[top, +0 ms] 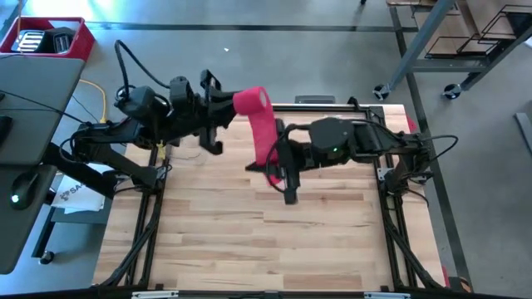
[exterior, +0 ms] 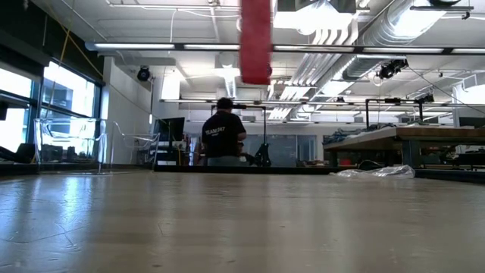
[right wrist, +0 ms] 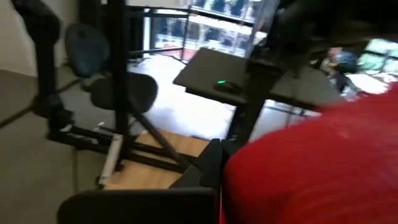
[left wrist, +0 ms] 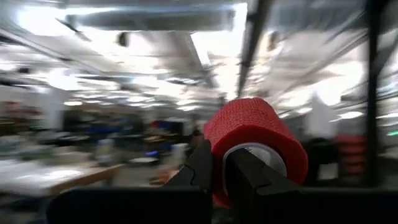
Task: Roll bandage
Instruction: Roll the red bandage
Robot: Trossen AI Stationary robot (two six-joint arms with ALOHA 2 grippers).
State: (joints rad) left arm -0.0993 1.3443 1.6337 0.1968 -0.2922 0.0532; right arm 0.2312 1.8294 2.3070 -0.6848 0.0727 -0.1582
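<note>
Hanging soft red bandage (top: pixel 259 120) strip

Matt red woven-cloth bandage (top: pixel 258 116), pale smooth wood-plank table (top: pixel 274 241), crinkled glossy plastic bag (exterior: pixel 377 172)

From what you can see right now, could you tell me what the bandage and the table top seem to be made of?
The bandage: soft matte red fabric, apparently woven, with a fine crinkled surface, wound around a pale core. The table top: light wooden planks, visible grain and seams, with a faint sheen.
</note>
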